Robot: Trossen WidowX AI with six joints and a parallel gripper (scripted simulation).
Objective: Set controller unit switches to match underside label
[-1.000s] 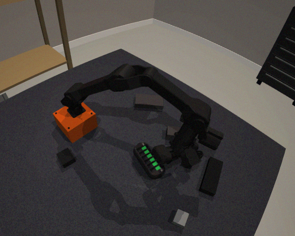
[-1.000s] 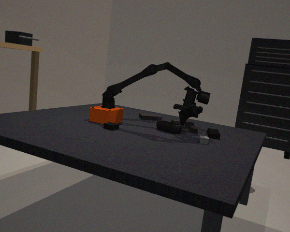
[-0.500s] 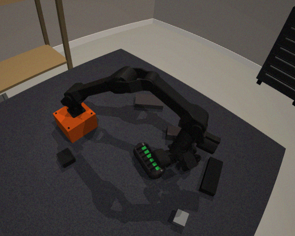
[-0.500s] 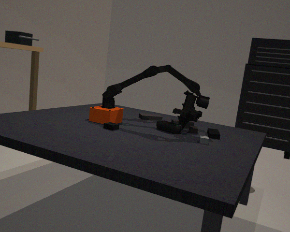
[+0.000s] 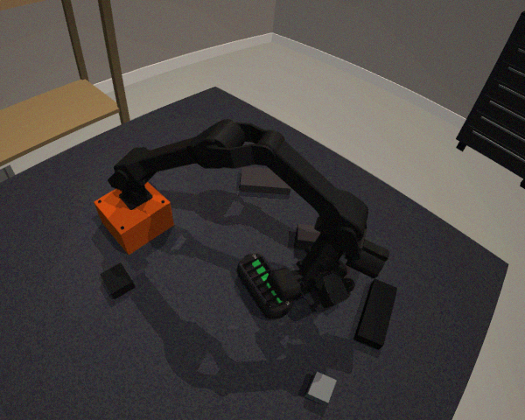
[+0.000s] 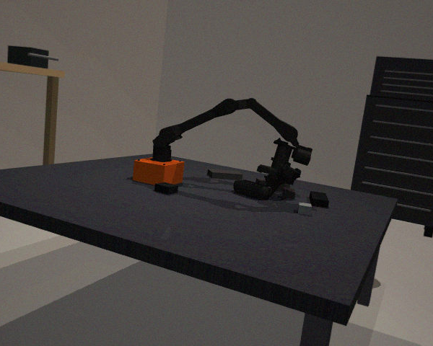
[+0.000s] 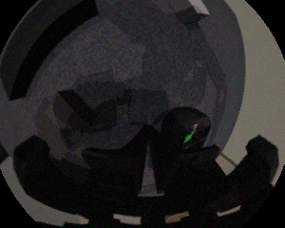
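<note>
While gripper [image 5: 287, 289] [image 6: 267, 192] [image 7: 148, 127] sits low, shut on nothing, we see unit [image 5: 263, 287] [image 6: 252, 189] [image 7: 185, 124] beside it, at nine o'clock in top view. Long axis runs eleven to five o'clock; next press likely hinges on lining fingertips up across it. Contact: cannot tell. Gripper hides part of switch row; label unseen; exterior view too dark for switches.

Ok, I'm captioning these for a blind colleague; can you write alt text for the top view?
A black robot arm on an orange base arches over a dark bench, its hand low beside a dark controller unit with green-marked switches. Blocks lie around.
</note>
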